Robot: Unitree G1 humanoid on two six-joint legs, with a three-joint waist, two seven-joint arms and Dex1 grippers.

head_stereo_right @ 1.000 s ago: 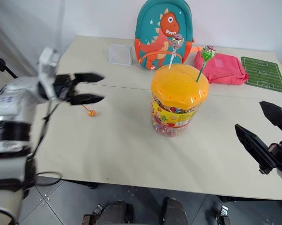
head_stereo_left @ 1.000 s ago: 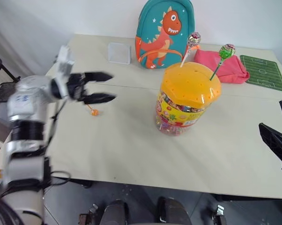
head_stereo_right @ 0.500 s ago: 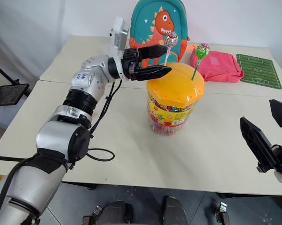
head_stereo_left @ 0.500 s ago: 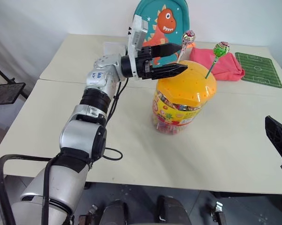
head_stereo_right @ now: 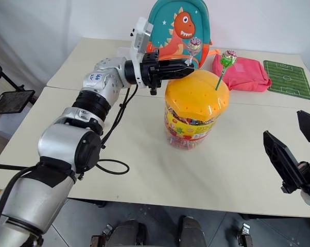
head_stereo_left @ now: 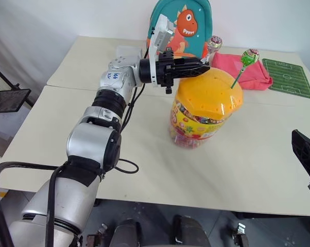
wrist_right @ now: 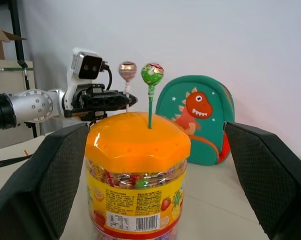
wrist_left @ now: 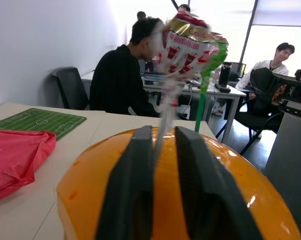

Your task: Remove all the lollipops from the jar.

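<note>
Where the pale matte table (head_stereo_left: 93, 128) runs across the middle of the frame, the jar (head_stereo_left: 204, 110) stands just right of centre: a clear plastic tub packed with bright sweets, banded by a glossy yellow-red label, and capped with a smooth orange dome pierced by small holes. Two lollipops stand upright in that lid. The pink-swirl lollipop (head_stereo_left: 213, 43), crinkly-wrapped on a thin white stick, rises from the rear left of the dome; the green-pink lollipop (head_stereo_left: 249, 56), on a green stick, rises from the right edge.

From the left of the frame the silver, jointed left arm reaches across to the lid. The left gripper (head_stereo_left: 202, 65) lies roughly level over the dome, its two black fingers closing on the white stick of the pink-swirl lollipop, just below the head. In the left wrist view the stick sits between the two flat pads, with the orange lid beneath them.

Behind the jar, at upper centre, a teal padded backpack (head_stereo_left: 183, 23) with an orange dinosaur stands upright. Right of it lies a crumpled pink cloth (head_stereo_left: 237, 69), then a flat green football-pitch mat (head_stereo_left: 289, 78).

At the lower right edge the right gripper (head_stereo_right: 294, 154) hangs wide open, holding nothing, well apart from the jar.
</note>
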